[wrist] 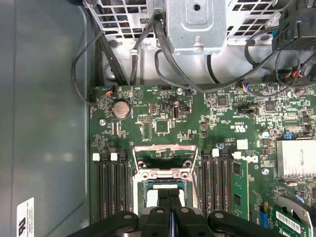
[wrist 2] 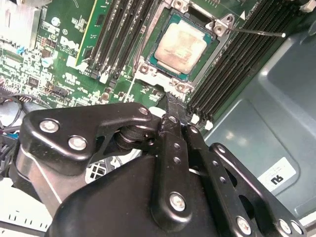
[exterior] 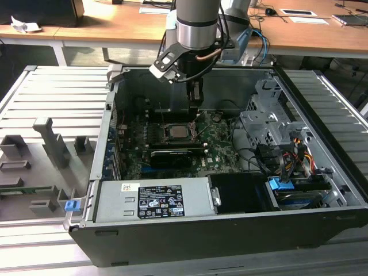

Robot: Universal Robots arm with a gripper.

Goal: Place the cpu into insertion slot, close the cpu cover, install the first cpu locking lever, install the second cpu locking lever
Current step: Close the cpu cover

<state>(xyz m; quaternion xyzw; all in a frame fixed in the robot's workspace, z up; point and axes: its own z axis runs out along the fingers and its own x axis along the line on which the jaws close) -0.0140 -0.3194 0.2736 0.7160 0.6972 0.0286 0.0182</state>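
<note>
Since the cpu cover (wrist 2: 146,70) seems to stand open beside the cpu (wrist 2: 180,44), which sits in the insertion slot (wrist 2: 180,88) just ahead of the jaws, closing the cover looks to be in hand; the gripper (wrist 2: 172,101) hovers, jaws pressed together, holding nothing; farther beyond them a locking lever (wrist 2: 256,31) stands free; seating it likely calls for a careful push on a thin rod.

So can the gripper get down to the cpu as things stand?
Probably yes: the cpu lies exposed in the insertion slot, with the shut gripper poised close by and nothing between them.
</note>
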